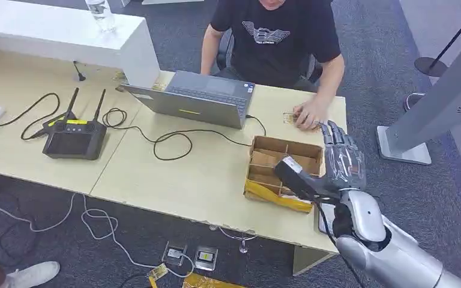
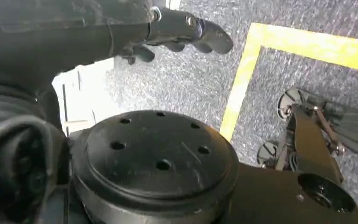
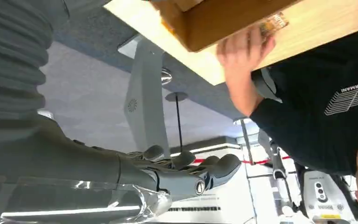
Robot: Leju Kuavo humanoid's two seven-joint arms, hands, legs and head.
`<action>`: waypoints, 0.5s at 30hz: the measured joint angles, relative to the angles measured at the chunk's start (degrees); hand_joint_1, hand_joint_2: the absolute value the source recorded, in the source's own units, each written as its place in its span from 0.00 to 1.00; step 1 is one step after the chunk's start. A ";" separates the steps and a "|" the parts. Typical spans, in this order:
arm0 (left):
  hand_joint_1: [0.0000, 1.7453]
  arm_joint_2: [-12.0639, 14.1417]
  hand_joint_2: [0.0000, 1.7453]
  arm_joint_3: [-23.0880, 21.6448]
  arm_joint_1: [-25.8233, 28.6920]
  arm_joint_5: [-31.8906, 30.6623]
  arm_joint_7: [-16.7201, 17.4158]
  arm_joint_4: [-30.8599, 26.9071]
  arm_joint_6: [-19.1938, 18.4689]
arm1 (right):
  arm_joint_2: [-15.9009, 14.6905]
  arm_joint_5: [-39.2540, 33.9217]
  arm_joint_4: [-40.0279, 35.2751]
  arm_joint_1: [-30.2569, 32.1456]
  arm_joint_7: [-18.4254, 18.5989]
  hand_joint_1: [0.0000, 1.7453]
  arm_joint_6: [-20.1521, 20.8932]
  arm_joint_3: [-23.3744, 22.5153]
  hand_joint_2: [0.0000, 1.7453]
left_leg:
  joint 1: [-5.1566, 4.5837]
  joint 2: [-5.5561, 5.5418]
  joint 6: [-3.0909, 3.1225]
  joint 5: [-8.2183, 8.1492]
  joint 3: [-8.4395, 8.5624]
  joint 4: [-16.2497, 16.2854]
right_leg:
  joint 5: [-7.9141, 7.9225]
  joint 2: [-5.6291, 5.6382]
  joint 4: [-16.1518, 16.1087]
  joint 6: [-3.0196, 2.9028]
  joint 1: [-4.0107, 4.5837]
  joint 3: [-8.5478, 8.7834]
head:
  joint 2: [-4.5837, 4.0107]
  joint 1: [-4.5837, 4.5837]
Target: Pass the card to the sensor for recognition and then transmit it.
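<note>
While your right robot hand (image 1: 342, 157) hovers over the right end of the desk (image 1: 180, 180), its fingers (image 1: 334, 141) are stretched out and apart with nothing in them; the right wrist view shows the same, fingers extended and bare. Just left of it and below sits the box (image 1: 285, 165), a partitioned cardboard tray with yellow tape on its near edge. Beyond the fingertips, at the far right edge of the desk, you can see the card (image 1: 289, 118) lying flat, with a person's hand (image 1: 309, 115) resting on it. That person (image 1: 276, 36) sits behind the desk in a black shirt. Farther left stands the laptop (image 1: 195, 99), then the controller (image 1: 75, 137) with two antennas, cables looping between them. Your left robot hand (image 2: 182, 32) hangs over grey carpet, fingers stretched out, gripping nothing.
</note>
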 joint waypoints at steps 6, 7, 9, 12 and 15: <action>0.00 0.11 0.00 -0.02 0.00 0.02 0.92 0.00 0.02 | -4.29 7.40 -9.17 9.13 0.17 0.00 8.03 -5.73 1.00 | 0.02 -0.01 -0.01 -0.01 0.00 0.00 | 0.00 -0.02 -0.01 0.00 0.01 0.00 | 0.00 -0.02; 0.00 0.11 0.00 -0.02 0.01 0.15 1.13 0.00 0.07 | -4.91 8.75 -11.20 11.23 0.17 0.00 8.59 -7.53 1.00 | 0.02 -0.02 -0.01 -0.02 -0.02 0.00 | 0.00 -0.02 -0.01 0.00 0.01 0.01 | 0.00 0.00; 0.00 0.11 0.00 -0.02 0.04 0.22 1.44 0.00 0.11 | -5.66 9.47 -13.28 12.91 0.17 0.00 8.97 -9.08 1.00 | 0.02 0.04 -0.02 -0.02 -0.03 -0.01 | 0.00 -0.01 0.00 0.00 0.01 -0.02 | 0.00 -0.07; 0.00 0.11 0.00 -0.02 0.00 0.52 1.62 0.00 0.31 | -6.73 10.23 -16.15 15.36 0.17 0.00 9.12 -11.60 1.00 | 0.02 0.05 -0.02 -0.02 0.02 -0.01 | 0.00 0.00 -0.01 0.00 0.01 0.04 | 0.00 0.02; 0.00 0.13 0.00 -0.02 0.04 0.52 1.86 0.00 0.48 | -7.68 10.54 -19.46 18.49 0.17 0.00 9.25 -14.17 1.00 | 0.00 0.01 -0.01 -0.01 -0.05 -0.01 | 0.01 -0.07 -0.01 0.01 0.00 0.01 | 0.00 0.00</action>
